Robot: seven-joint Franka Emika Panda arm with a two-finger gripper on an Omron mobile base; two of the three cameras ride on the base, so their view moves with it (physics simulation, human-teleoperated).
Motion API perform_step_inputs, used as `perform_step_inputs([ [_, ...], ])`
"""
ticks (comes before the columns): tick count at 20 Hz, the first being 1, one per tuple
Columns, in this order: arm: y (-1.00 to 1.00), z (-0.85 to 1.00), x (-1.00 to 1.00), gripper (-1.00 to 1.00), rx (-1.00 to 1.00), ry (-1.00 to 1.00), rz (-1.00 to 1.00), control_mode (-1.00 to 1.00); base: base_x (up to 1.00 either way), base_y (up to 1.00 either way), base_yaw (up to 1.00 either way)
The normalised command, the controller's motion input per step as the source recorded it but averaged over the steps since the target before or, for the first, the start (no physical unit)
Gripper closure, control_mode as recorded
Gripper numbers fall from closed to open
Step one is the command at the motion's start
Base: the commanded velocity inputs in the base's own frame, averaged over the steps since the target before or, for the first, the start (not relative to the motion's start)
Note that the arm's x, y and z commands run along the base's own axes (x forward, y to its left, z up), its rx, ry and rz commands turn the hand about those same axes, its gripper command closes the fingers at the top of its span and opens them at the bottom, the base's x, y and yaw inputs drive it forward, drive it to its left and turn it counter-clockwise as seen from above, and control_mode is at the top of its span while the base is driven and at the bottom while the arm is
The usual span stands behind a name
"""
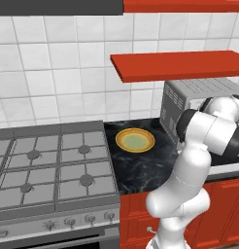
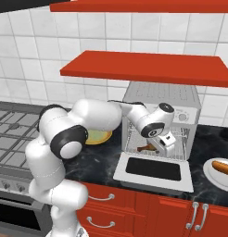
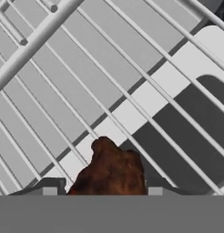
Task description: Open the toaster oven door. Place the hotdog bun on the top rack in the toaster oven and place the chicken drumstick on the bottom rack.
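Observation:
The toaster oven (image 2: 162, 99) stands on the dark counter with its door (image 2: 153, 170) folded down flat. My gripper (image 2: 166, 141) reaches into the cavity just above the bottom rack (image 2: 133, 147). The brown chicken drumstick (image 2: 146, 148) lies on that rack. In the hand view the drumstick (image 3: 111, 170) sits between my spread fingertips (image 3: 50, 190) on the rack wires (image 3: 132, 91); a gap shows beside it, so the gripper (image 3: 102, 191) is open. The hotdog bun (image 2: 222, 166) rests on a white plate (image 2: 212, 178) to the oven's right. The oven (image 1: 199, 95) is partly hidden by my arm.
A yellow plate (image 1: 135, 140) sits on the counter between the stove (image 1: 48, 165) and the oven. A red shelf (image 2: 148, 68) hangs just above the oven. Red cabinet drawers (image 2: 134, 208) run below the counter edge.

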Motion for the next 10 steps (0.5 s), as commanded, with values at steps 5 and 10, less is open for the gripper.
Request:
perform_step_inputs([
  [5, -0.49, 0.02, -0.14, -1.0, 0.01, -0.07, 0.0, -1.0, 0.0, 0.0, 0.0],
  [10, -0.37, 0.1, -0.39, -1.0, 0.01, -0.08, 0.0, -1.0, 0.0, 0.0, 0.0],
])
